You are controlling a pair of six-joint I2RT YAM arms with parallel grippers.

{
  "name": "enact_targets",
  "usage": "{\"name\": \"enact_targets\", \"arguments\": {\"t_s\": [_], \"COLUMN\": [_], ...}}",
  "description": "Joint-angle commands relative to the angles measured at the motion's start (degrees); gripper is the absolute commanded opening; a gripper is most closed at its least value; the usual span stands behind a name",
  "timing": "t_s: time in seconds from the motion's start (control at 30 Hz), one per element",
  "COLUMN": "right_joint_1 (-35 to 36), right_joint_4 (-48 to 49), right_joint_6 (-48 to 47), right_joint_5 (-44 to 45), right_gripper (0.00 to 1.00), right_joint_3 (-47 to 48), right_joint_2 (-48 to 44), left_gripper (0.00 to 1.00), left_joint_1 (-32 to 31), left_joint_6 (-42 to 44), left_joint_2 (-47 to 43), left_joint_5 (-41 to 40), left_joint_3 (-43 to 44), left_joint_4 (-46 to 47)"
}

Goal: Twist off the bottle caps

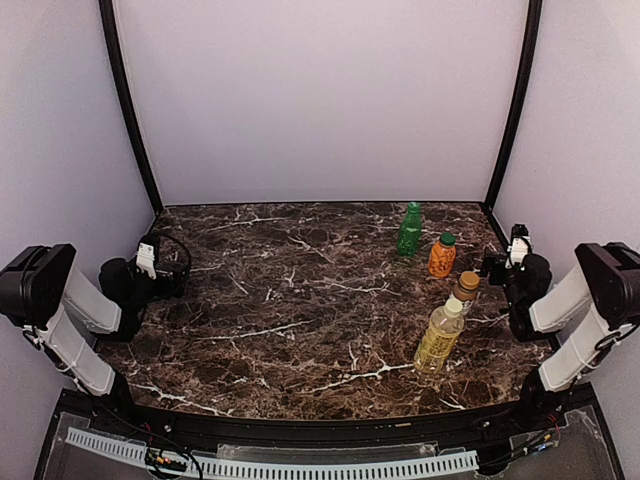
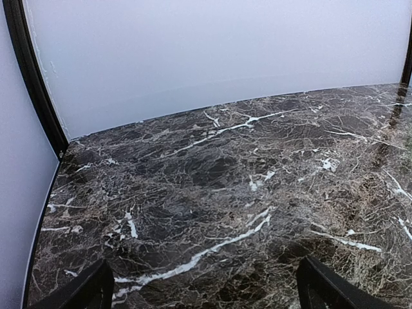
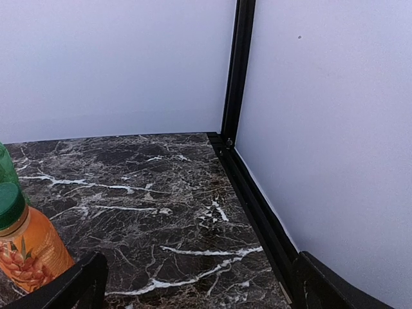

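- Bottles (image 1: pixel 409 238), four, all upright on the right half of the counter (image 1: pixel 300 300). The caps (image 1: pixel 447 239) are seated on each, as far as can be seen.
- Green bottle (image 1: pixel 409 229): farthest back of the group.
- Orange bottle (image 1: pixel 442 258): squat, green-topped, just beside the green one and nearer the arms. In the right wrist view it stands at the left edge, outside the claw's span.
- Yellow-liquid bottle (image 1: pixel 438 340): tall, clear, pale-topped, nearest the arms.
- Slim clear bottle (image 1: pixel 467 287): brown-topped, just behind the yellow one and mostly hidden by it; label not legible.
- Step in hand, as judged: none begun, no reach made yet. The next move calls for one claw to steady a bottle's body while the other closes on its top and turns. The group stands close together, so coming down from above seems safest.
- Right claw (image 3: pixel 199 270): spread wide, holding nothing. It is near the orange and slim bottles and touches neither.
- Left claw (image 2: pixel 205 277): spread wide, holding nothing, with only bare counter in its gap. It is well apart from every bottle.
- Right arm (image 1: pixel 575 300) and left arm (image 1: pixel 75 300): folded back at the counter's side edges, wrists low, claws facing into the enclosure.
- Surround: pale walls (image 1: pixel 320 100).
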Motion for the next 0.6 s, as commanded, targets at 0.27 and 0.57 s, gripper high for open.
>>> {"name": "enact_targets", "arguments": {"t_s": [0.27, 0.57], "right_joint_1": [-3.2, -2.7], "right_joint_4": [-41.2, -86.8], "right_joint_6": [6.8, 11.6], "right_joint_5": [-1.1, -14.9], "right_gripper": [0.99, 0.99], "right_joint_3": [14.6, 40.6], "right_joint_2": [-23.6, -26.9], "left_gripper": [1.0, 1.0], "left_joint_1": [-0.2, 0.4], "left_joint_6": [-0.5, 5.3], "left_joint_2": [-0.5, -8.5], "left_joint_5": [-0.9, -10.0], "left_joint_3": [0.1, 32.3], "left_joint_4": [0.3, -55.0]}}
